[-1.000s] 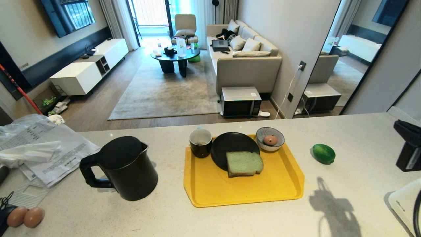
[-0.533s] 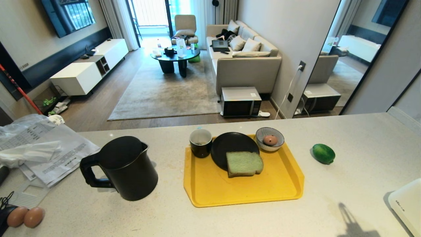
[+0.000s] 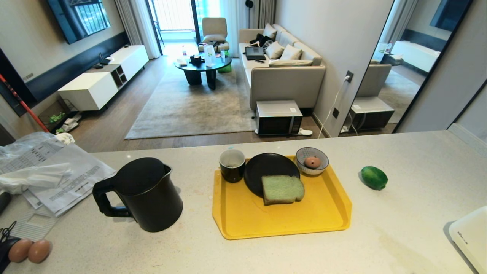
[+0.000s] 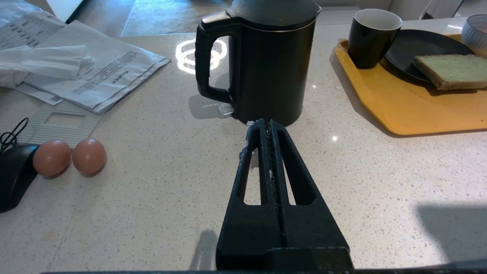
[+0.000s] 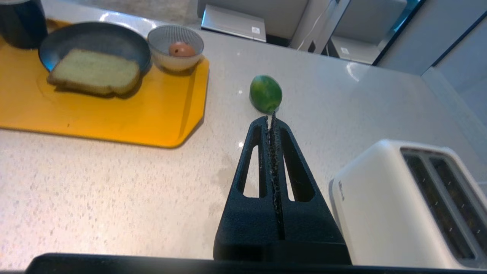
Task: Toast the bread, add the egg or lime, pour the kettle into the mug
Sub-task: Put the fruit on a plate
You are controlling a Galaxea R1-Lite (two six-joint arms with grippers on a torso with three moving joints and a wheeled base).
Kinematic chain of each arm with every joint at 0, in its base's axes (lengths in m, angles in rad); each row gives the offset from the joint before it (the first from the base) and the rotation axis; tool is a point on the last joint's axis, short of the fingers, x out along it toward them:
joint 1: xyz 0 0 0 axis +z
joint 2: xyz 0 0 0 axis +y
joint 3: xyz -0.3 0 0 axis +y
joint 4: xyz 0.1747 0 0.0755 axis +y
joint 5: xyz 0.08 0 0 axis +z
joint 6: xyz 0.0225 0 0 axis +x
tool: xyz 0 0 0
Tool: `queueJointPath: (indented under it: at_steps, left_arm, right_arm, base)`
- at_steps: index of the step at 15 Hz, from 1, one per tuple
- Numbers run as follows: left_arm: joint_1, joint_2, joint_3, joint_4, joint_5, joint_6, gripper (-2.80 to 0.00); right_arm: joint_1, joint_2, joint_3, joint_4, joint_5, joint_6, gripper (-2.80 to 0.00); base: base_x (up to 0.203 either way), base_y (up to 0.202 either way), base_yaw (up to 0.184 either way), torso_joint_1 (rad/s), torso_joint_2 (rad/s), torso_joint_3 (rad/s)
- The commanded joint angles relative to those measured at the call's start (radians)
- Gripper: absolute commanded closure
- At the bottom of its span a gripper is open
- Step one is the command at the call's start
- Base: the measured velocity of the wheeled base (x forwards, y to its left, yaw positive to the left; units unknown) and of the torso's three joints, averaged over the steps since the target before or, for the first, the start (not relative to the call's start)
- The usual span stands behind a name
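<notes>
Both arms sat low over a speckled stone counter [image 3: 411,160], out of the head camera's sight: the left gripper [image 4: 266,123] hung level just short of the kettle [image 3: 142,194], fingers pressed together on nothing, while the right gripper [image 5: 271,118] pointed at the lime [image 3: 374,177] with its fingers likewise shut and empty, a white toaster [image 5: 411,205] beside it. The bread [image 3: 282,189] lay half on a black plate [image 3: 266,169] and half on a yellow tray [image 3: 281,220], with the mug [image 3: 232,164] upright at the tray's far left corner and a striped bowl [image 3: 312,160] holding a brown egg [image 3: 312,162] at its far right. The lime rested alone on the counter to the right of the tray, the kettle to the left, handle turned left. Two more brown eggs [image 3: 29,250] and a heap of papers [image 3: 61,175] occupied the counter's left end. Beyond the counter lay a living room with a grey sofa [image 3: 285,72], a rug [image 3: 190,102] and a microwave [image 3: 278,117] set on the floor
</notes>
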Motion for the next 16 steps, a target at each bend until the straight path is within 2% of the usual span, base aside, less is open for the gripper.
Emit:
queueJointPath:
  at_steps: [1,3,5,7,10,12,16]
  left_arm:
    - [0.0,0.001,0.001,0.0,0.0,0.0,0.0]
    - [0.0,0.001,0.001,0.0,0.0,0.0,0.0]
    - [0.0,0.001,0.001,0.0,0.0,0.0,0.0]
    - [0.0,0.001,0.0,0.0,0.0,0.0,0.0]
    - [0.0,0.001,0.001,0.0,0.0,0.0,0.0]
    - [0.0,0.001,0.0,0.0,0.0,0.0,0.0]
    - [0.0,0.001,0.0,0.0,0.0,0.0,0.0]
  right_arm:
    - [-0.008,-0.104,0.054,0.016,0.0,-0.001,0.0]
    - [-0.03,-0.175,0.059,0.132,0.008,0.013,0.0]
    - [-0.035,-0.188,0.06,0.169,0.019,0.061,0.0]
    - [-0.034,-0.242,0.06,0.236,0.03,0.058,0.0]
    - [-0.032,-0.333,0.056,0.324,0.089,0.058,0.0]
    - [-0.032,-0.375,0.055,0.327,0.096,0.06,0.0]
    - [-0.032,-0.374,0.059,0.325,0.064,0.151,0.0]
  base:
    - [0.0,0.0,0.0,0.0,0.0,0.0]
    - [0.0,0.0,0.0,0.0,0.0,0.0]
    - [0.0,0.0,0.0,0.0,0.0,0.0]
    - [0.0,0.0,0.0,0.0,0.0,0.0]
    - [0.0,0.0,0.0,0.0,0.0,0.0]
    - [0.0,0.0,0.0,0.0,0.0,0.0]
    - [0.0,0.0,0.0,0.0,0.0,0.0]
